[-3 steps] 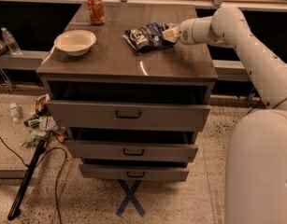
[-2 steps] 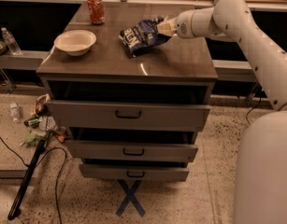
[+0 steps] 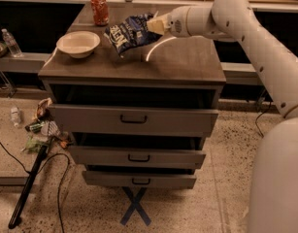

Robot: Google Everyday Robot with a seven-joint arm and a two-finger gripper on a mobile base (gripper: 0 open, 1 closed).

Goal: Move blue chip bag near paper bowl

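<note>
Now the gripper (image 3: 157, 25), clamped on the blue chip bag (image 3: 126, 33), has lifted it off the cabinet top (image 3: 187, 62) and carried it left. The bag hangs tilted near the paper bowl (image 3: 78, 43); setting it down likely remains.

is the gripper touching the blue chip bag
Touching. The camera view shows the gripper clamped on the right edge of the blue chip bag, over the cabinet top.

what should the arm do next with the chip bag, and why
Probably ease the blue chip bag slightly toward the paper bowl and lower it onto the cabinet top. The gripper holds the bag by one end; it seems lifted, close beside the bowl but not yet set down.
</note>
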